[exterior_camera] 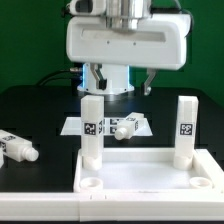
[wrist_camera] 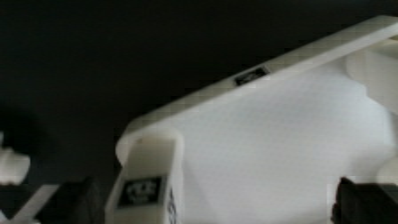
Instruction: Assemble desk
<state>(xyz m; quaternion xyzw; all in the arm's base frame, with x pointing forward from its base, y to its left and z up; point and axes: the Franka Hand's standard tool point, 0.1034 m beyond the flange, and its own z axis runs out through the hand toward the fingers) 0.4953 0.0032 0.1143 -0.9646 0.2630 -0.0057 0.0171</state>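
The white desk panel (exterior_camera: 150, 170) lies flat at the front, and its two near corner sockets hold nothing. Two tagged white legs stand upright in its far corners, the left leg (exterior_camera: 92, 130) and the right leg (exterior_camera: 186, 126). A third leg (exterior_camera: 125, 127) lies on the marker board (exterior_camera: 78, 125). A fourth leg (exterior_camera: 17, 148) lies on the table at the exterior view's left. My gripper (exterior_camera: 116, 88) hangs open and empty above the panel's far edge. In the wrist view the gripper (wrist_camera: 222, 205) spans the panel (wrist_camera: 267, 130), and the left leg (wrist_camera: 150, 175) stands just inside one dark finger (wrist_camera: 80, 203).
The white robot base (exterior_camera: 110, 75) with its blue light stands behind the marker board. The table is black, with a green wall behind it.
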